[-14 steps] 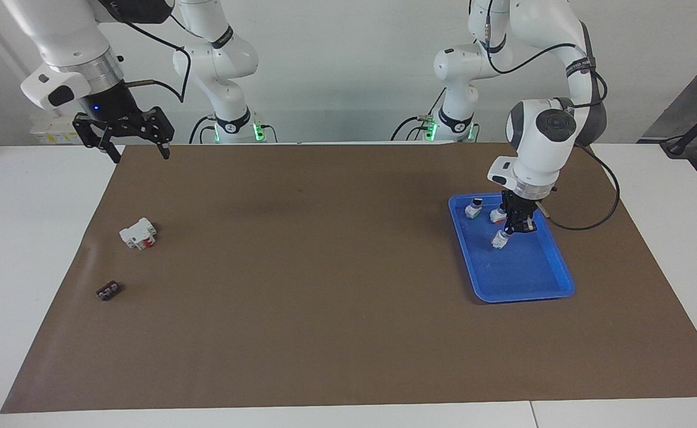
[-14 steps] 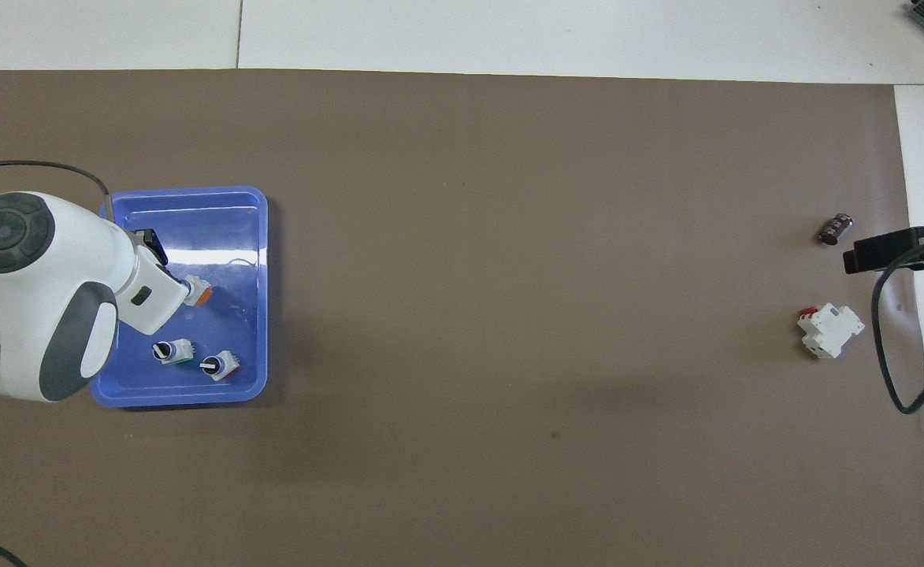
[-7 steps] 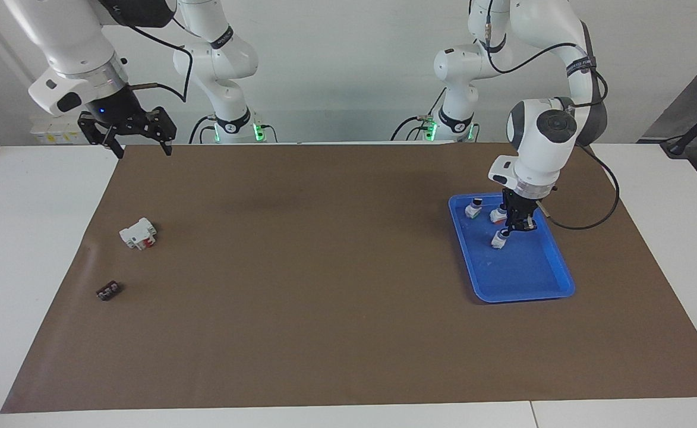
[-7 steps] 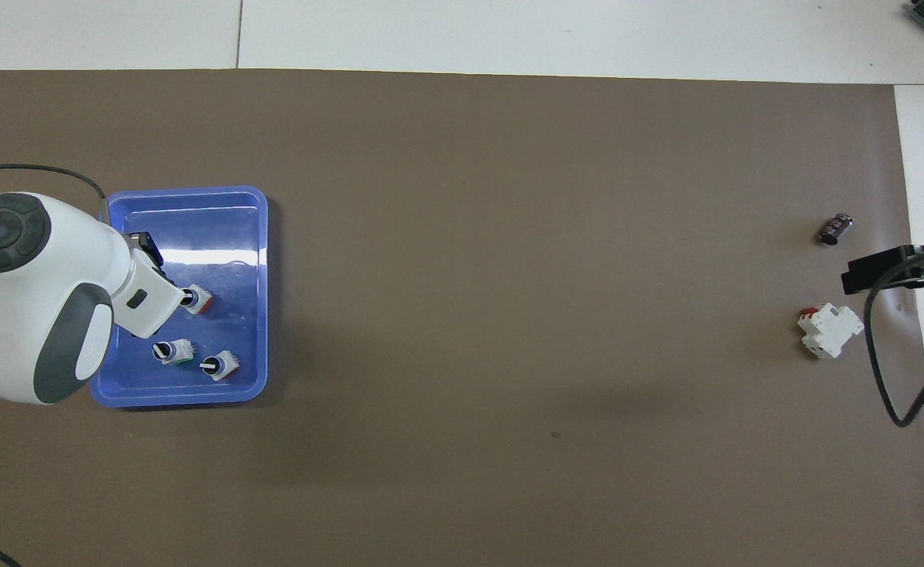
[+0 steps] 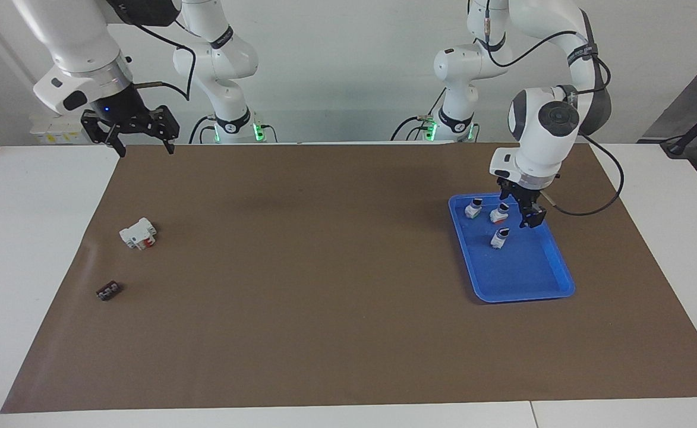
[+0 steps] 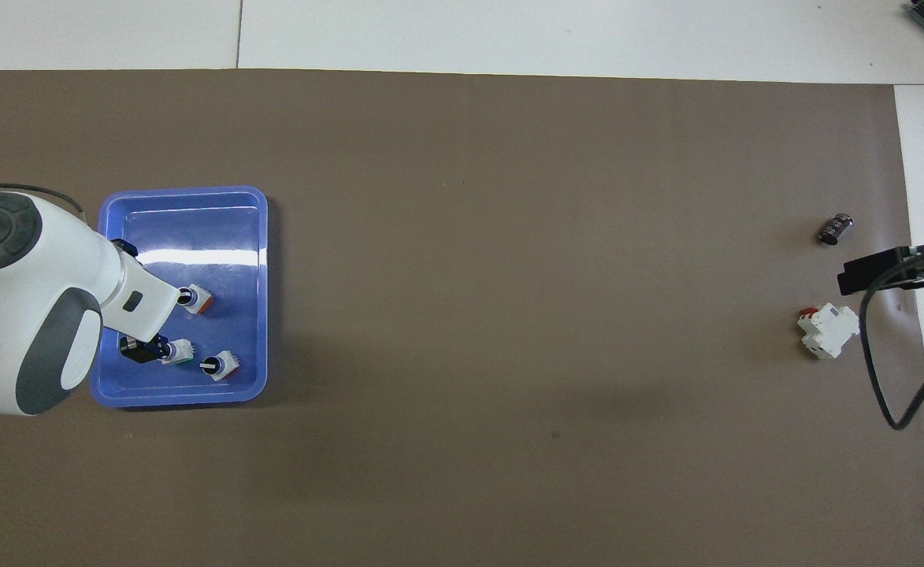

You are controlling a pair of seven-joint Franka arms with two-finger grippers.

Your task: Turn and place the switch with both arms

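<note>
The switch (image 6: 194, 298), a stubby white body with an orange end and a black knob, stands free in the blue tray (image 6: 233, 206), knob upward (image 5: 500, 238). My left gripper (image 5: 519, 211) hangs open just above the tray, over the spot between the switch and the two like pieces, holding nothing. One of its fingers (image 6: 139, 349) shows beside the green-ended piece (image 6: 178, 351). My right gripper (image 5: 141, 142) waits open and empty over the mat's side edge, at the right arm's end.
A red-ended piece (image 6: 220, 365) also stands in the tray. A blocky white part with red (image 5: 138, 233) and a small dark component (image 5: 108, 290) lie on the brown mat (image 5: 324, 285) toward the right arm's end.
My left gripper opened, let go of the switch and rose off it; the switch now stands by itself in the tray. My right gripper drew back a little toward the robots.
</note>
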